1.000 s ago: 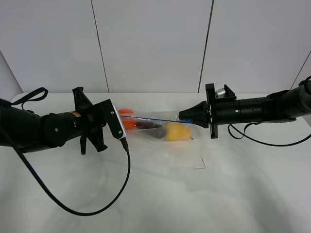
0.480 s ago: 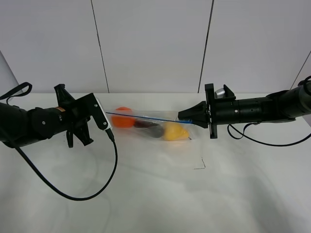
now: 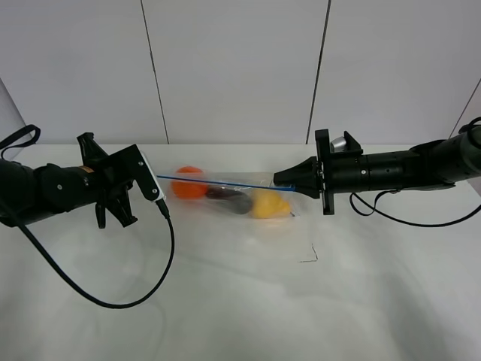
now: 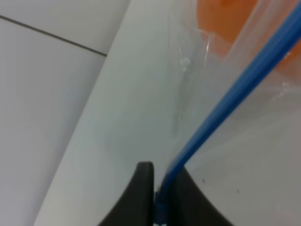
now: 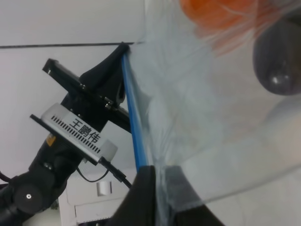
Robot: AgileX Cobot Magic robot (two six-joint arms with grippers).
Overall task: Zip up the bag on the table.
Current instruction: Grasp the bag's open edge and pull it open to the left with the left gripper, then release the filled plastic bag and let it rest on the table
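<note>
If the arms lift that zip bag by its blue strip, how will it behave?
Probably floppy: the bag sags below the blue zipper strip pinched between left gripper and right gripper. The round fruits inside would likely roll and shift its weight.

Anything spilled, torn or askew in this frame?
Nothing stands out. The bag is stretched between the left gripper and right gripper, both shut on its blue zipper strip. The fruits are inside, with none on the table.
</note>
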